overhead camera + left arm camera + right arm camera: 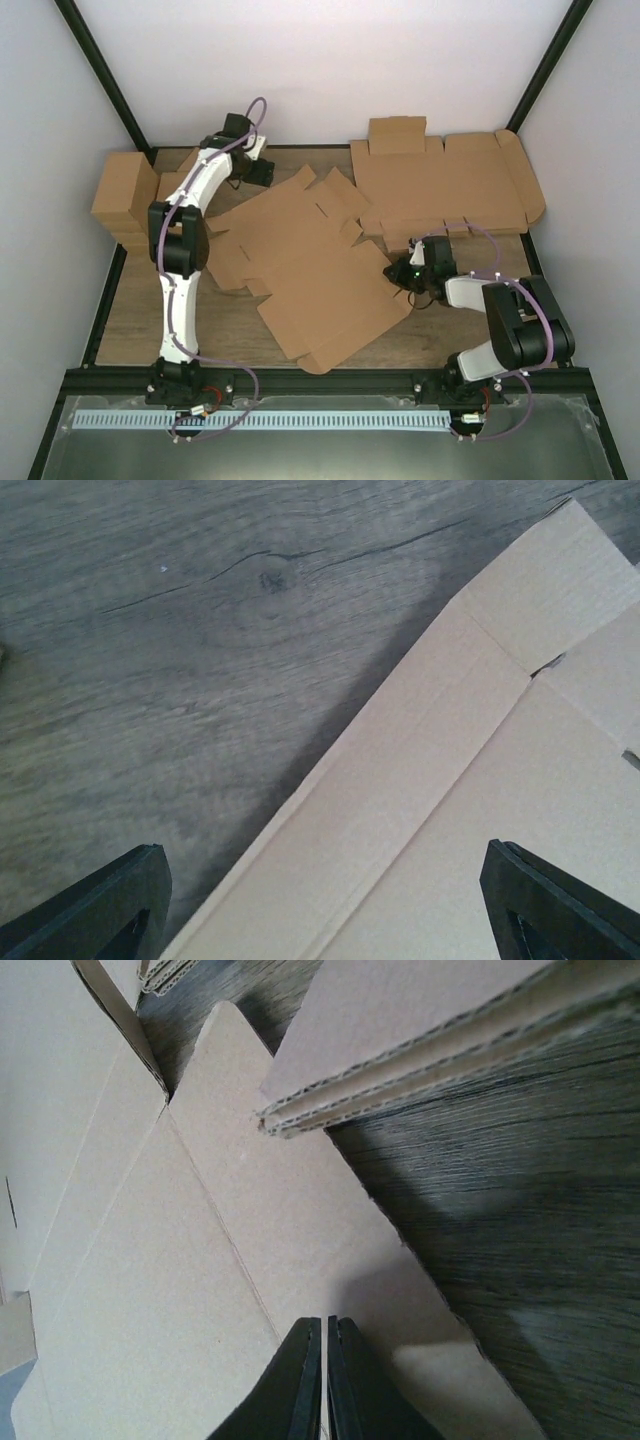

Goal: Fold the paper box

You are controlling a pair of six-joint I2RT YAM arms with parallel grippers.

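I have the left gripper (pixel 325 920) set with its fingers (pixel 110 910) spread wide, holding nothing. The narrow edge flap of the paper box (pixel 310 270) crosses the gap between them on a diagonal, so I judge this to be a straddle, ready to take that flap. Beyond the left-hand finger there is only the grey, wood-grain table (pixel 200 630). The right gripper (pixel 323 1330) has its fingers pressed together, and I see no board between them. The tips sit low over a side panel of the box, a placement I read as holding the blank down. The box lies flat and unfolded beneath and ahead of both sets of fingers. It is plain brown corrugated board, matte, with scored creases and cut slits. Ahead-right of the right fingers, the wider cardboard sheet (pixel 400 1070) shows a doubled, fluted edge.
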